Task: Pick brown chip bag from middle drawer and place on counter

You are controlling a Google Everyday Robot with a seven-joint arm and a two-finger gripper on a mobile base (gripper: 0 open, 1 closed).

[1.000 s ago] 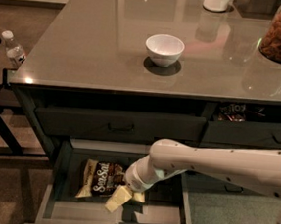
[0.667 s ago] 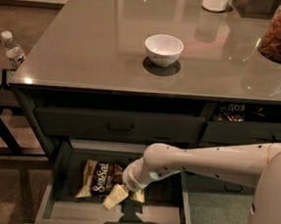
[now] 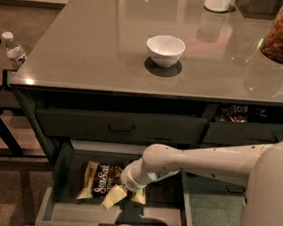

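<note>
Brown-panelled and crinkly, the brown chip bag [image 3: 99, 180] is lying flat on the floor of the open middle drawer [image 3: 59, 182], toward its left half, nowhere near the tabletop [image 3: 98, 47] yet. The claw [image 3: 124, 200] is down inside the drawer over the bag, reaching in from the right. Its two pale fingers [image 3: 114, 197] look spread apart to me, not clamped on anything.

So the bit that matters: the bag lies beneath the claw and sticks out on both sides of it, with its near-right corner in the open to the right of the left finger. The lettering runs front to back. I'd guess the long side runs across the drawer, but the right end is partly hidden by the wrist, so don't quote me. One arm only, so no choice there.

Versus a second ago, not much:
- the bag hasn't budged
- the claw has crept slightly left over the bag
- the arm's big white body now fills the right edge of the view
</note>
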